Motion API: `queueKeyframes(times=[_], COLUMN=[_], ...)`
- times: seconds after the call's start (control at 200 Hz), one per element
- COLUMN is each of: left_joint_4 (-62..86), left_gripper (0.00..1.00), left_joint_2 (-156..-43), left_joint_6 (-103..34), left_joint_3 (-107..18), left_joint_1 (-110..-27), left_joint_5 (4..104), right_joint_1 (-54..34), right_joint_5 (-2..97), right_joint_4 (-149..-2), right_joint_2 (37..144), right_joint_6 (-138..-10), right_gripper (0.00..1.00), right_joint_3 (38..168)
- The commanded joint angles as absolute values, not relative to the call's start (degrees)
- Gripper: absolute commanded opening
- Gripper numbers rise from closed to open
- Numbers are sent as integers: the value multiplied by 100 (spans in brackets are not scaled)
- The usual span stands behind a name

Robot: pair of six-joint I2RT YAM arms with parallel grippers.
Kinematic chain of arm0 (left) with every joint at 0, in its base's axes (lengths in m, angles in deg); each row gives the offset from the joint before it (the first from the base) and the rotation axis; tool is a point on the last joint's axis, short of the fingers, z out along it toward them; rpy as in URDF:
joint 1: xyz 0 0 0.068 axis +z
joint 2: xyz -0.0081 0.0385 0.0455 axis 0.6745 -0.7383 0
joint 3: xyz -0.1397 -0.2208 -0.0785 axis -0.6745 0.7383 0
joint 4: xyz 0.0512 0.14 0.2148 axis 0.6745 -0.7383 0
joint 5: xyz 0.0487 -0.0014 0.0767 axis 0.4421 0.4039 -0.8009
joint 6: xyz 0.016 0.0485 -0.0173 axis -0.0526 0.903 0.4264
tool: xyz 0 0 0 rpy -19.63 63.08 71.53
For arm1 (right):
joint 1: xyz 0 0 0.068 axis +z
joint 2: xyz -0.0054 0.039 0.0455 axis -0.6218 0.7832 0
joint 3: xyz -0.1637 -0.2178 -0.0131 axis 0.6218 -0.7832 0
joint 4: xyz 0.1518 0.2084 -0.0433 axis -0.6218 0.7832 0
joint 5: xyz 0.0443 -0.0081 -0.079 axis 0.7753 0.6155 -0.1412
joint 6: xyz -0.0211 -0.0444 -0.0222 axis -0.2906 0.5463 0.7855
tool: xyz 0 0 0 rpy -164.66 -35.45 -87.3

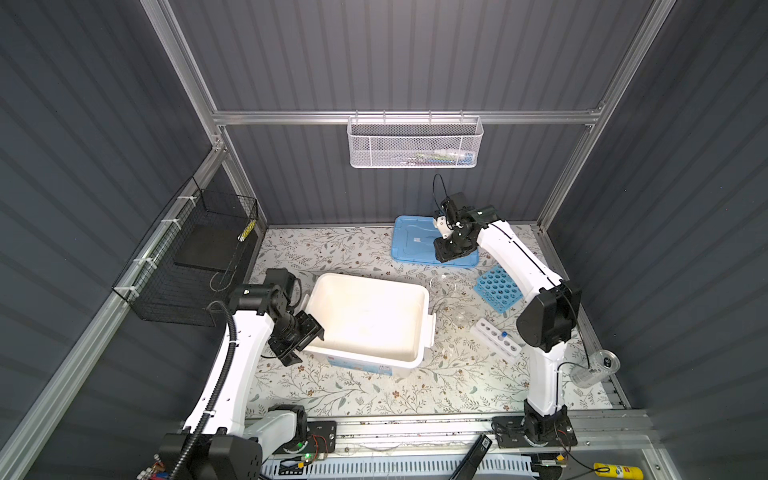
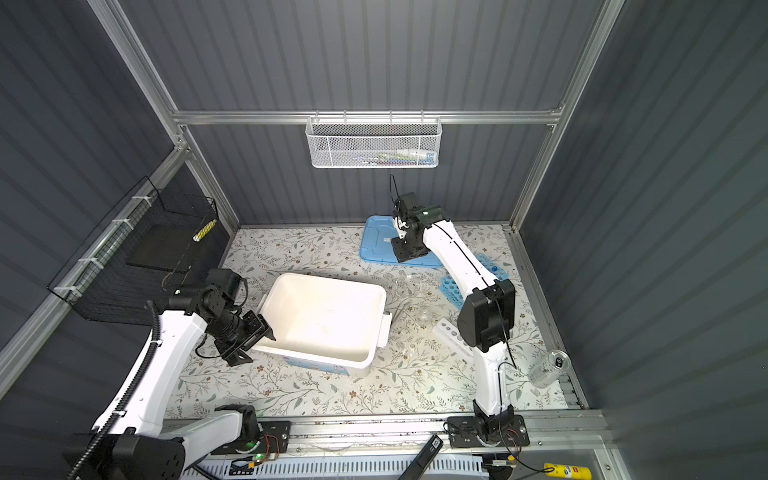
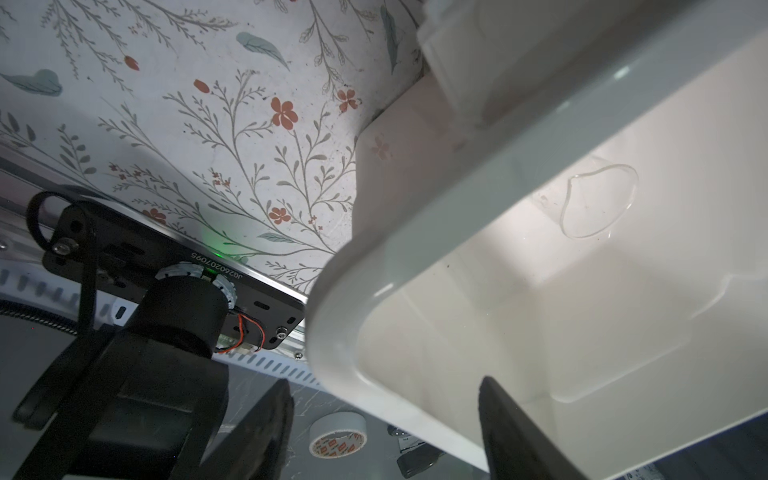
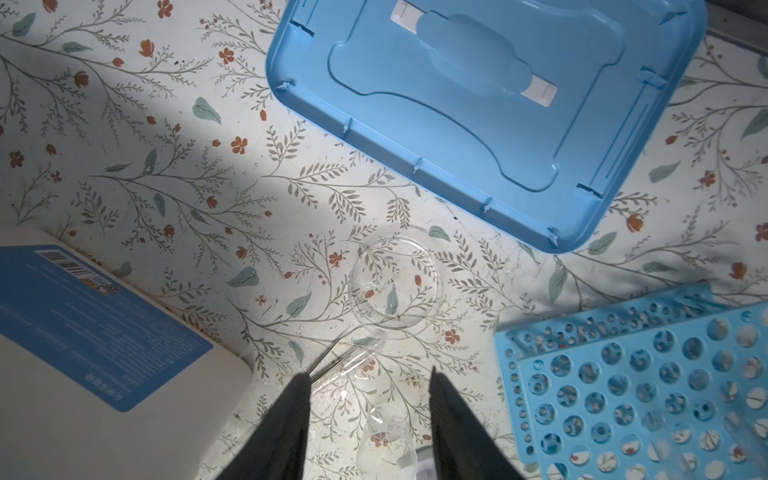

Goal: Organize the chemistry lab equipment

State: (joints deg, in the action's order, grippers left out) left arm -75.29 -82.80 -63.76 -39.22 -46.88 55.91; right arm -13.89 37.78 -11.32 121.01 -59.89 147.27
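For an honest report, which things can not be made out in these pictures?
Wall basket contents: both top views, too small behind the mesh.
Blue rack: both top views, the right arm covers part.
White rack: in a top view, the right arm hides one end.
Clear glass piece in the white bin: left wrist view, only a faint outline.

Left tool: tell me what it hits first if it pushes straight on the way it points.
Most likely the white bin's rim: the left tool straddles its corner, a finger on each side. How far off is unclear.
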Motion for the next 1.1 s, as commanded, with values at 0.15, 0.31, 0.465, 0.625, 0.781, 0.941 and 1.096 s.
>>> queueKeyframes(times=[0.15,0.31,0.465,0.625,0.781,0.941,1.096], left_joint_4=[-6944,-6856,-6788,-6774,-6837,-6798,-6836], left_gripper=[66,63,59,55,52,46,43], left_joint_2=[-8459,-8803,-9130,-9438,-9785,-10079,-10291], left_joint_6=[-6637,-6399,-6160,-5865,-5566,-5374,-5193], left_joint_3=[-3510,-3595,-3607,-3676,-3896,-4024,-4207], left_joint_1=[-4723,-4720,-4716,-4716,-4716,-4716,-4659], left_joint_5=[5720,5650,5614,5510,5368,5374,5321], right_joint_1=[-1485,-1480,-1514,-1663,-1786,-1899,-1955], right_joint_5=[3818,3674,3563,3616,3567,3598,3605], right_joint_4=[-754,-713,-977,-1098,-1185,-1252,-1292], right_joint_2=[12370,12622,12737,12958,13088,13107,13247], right_joint_6=[-6392,-6550,-6640,-6765,-6798,-6812,-6804], right_gripper=[46,43,41,40,40,40,39], right_joint_3=[14717,14570,14161,14012,13933,13797,13780])
